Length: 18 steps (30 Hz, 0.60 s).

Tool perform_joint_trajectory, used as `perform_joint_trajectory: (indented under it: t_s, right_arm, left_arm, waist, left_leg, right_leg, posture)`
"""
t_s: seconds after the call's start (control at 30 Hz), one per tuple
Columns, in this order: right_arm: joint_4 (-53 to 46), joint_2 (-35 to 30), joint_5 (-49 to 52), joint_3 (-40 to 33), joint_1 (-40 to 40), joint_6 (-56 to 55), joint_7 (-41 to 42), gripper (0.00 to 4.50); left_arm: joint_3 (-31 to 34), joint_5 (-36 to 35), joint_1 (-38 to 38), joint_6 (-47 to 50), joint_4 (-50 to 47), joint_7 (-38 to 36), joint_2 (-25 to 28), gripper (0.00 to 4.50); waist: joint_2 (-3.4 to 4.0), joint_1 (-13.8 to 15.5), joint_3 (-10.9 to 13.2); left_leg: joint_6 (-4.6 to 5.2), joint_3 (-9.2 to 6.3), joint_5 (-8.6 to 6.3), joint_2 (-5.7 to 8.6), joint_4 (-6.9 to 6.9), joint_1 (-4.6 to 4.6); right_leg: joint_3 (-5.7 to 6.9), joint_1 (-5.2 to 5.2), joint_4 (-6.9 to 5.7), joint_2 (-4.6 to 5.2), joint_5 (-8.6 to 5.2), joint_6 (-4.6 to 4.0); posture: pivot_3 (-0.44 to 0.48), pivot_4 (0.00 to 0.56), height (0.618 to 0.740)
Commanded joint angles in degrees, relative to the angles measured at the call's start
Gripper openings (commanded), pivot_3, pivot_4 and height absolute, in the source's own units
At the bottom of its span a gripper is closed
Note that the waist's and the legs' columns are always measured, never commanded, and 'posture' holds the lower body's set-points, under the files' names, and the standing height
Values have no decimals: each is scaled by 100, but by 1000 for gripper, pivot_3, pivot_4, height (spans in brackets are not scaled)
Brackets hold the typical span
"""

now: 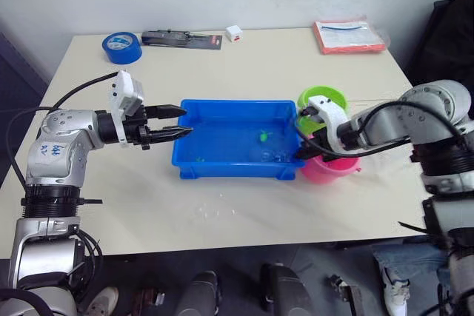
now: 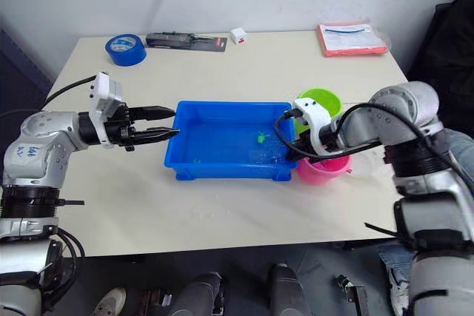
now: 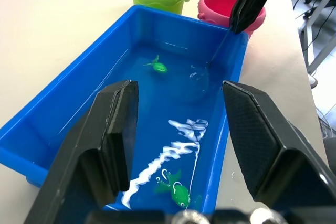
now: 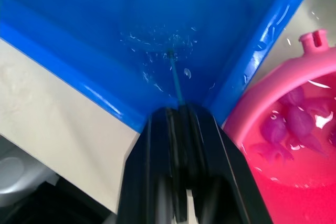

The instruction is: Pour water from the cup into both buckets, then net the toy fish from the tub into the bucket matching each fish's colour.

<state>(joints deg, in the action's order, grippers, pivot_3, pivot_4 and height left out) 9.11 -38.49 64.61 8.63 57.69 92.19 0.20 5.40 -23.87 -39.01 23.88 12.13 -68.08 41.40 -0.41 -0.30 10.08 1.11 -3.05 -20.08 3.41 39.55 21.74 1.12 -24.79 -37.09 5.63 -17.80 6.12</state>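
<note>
While the head views show the tub (image 1: 229, 142) mid-table, the green bucket (image 1: 324, 100) and pink bucket (image 1: 329, 168) stand just beside its right end, touching or nearly so. The left gripper (image 1: 178, 122) hovers at the tub's left end, jaws apart and empty; the right gripper (image 2: 296, 149) reaches over the tub's right end.

From the left wrist, two green fish (image 3: 157, 66) lie in the tub's water, one mid-tub and one near the left end, so green netting is not done. No pink fish shows in the tub.

From the right wrist, the jaws are clenched on the net (image 4: 176, 80) handle, which dips into the water at the tub's right corner; the hoop is probably submerged, though I cannot make it out. Pink fish (image 4: 294, 124) sit in water in the pink bucket, so pouring there looks finished.
</note>
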Motion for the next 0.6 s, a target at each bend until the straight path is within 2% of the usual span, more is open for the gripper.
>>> perform_joint_trajectory:
  t_s: [0.03, 0.17, 0.27, 0.6]
  right_arm:
    - [-420, 508, 12, -954, -278, 31, -1053, 799]
    - [-699, 1234, -320, -1577, -399, 31, -1734, 799]
    - [-936, 1498, -322, -1829, -450, 31, -2066, 799]
    - [-1435, 1295, 129, -2003, -583, 31, -2491, 799]
  left_arm:
    - [81, -55, -147, -4, -50, 8, 79, 2786]
    - [55, -39, -233, -4, 14, -5, 70, 2786]
    - [41, -34, -267, 7, 33, -27, 88, 2786]
    - [-27, 12, -393, -61, 181, -64, 42, 2786]
  waist:
    - [0, -1, 0]
    - [-1, -16, -1]
    - [-1, -56, -1]
    - [-1, -148, -1]
  left_leg:
    - [0, 0, 0, 0, 0, 0]
    - [1, -3, 0, -2, 4, 0]
    - [1, -2, 0, 1, 1, 0]
    - [1, -4, 1, 0, -9, 0]
  right_leg:
    - [0, 1, -1, -1, 0, 0]
    - [2, 3, -2, -4, 0, 0]
    - [-1, -1, -6, -3, 0, 0]
    - [-1, -4, -7, -4, 0, 0]
  posture:
    - [0, 150, 737]
    - [0, 150, 737]
    - [0, 150, 737]
    - [0, 150, 737]
